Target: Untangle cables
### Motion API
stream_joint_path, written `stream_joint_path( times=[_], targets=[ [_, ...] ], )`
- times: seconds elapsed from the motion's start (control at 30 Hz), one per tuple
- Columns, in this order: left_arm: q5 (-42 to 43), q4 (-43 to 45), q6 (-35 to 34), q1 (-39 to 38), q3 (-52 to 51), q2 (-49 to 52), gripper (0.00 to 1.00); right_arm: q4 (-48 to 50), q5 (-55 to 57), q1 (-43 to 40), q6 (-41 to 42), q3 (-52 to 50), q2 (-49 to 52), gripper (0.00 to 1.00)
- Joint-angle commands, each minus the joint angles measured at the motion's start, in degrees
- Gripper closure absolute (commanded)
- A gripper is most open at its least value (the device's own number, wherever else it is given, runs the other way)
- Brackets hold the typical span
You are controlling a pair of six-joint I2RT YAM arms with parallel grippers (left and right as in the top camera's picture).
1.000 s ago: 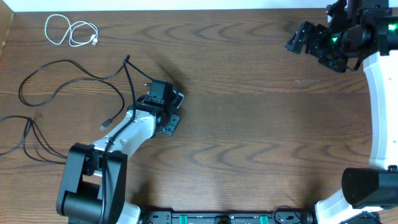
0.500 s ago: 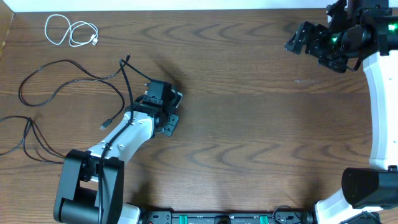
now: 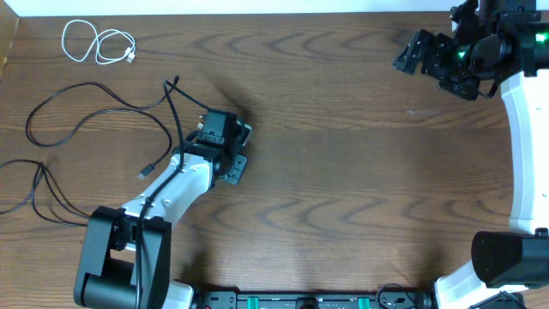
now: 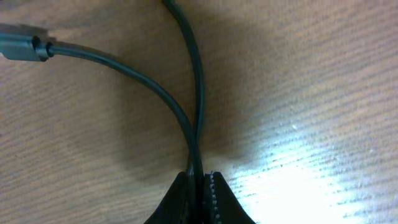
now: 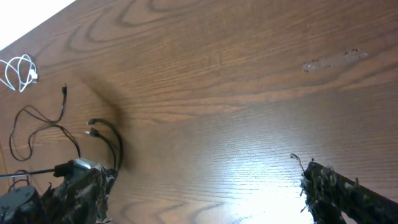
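My left gripper is low over the table's left-middle, shut on a black cable. In the left wrist view two strands of that cable run into the closed jaws; one ends in a plug at upper left. Longer black cables loop over the left side of the table. A short white cable lies coiled at the far left corner, and shows in the right wrist view. My right gripper is held high at the far right, open and empty.
More black cable trails off the table's left edge. A small pale smudge marks the wood at the right. The arm bases stand at the front edge and front right.
The left gripper and its held cable have barely moved. The right arm has not moved.
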Motion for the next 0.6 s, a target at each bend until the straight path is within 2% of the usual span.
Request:
stream_joint_path(
  times=[0.0, 0.27, 0.57],
  targets=[
    [-0.3, 1.3, -3.8, 0.0, 0.2, -1.5, 0.93, 0.0, 0.3, 0.3, 0.1, 0.5, -0.4, 0.01],
    [-0.1, 5.2, -12.2, 0.0, 0.2, -2.7, 0.93, -0.1, 0.3, 0.3, 0.1, 0.5, -0.4, 0.01],
    [-0.1, 8.1, -14.0, 0.0, 0.2, -2.7, 0.93, -0.1, 1.3, 0.3, 0.1, 0.5, -0.4, 0.01]
  ],
)
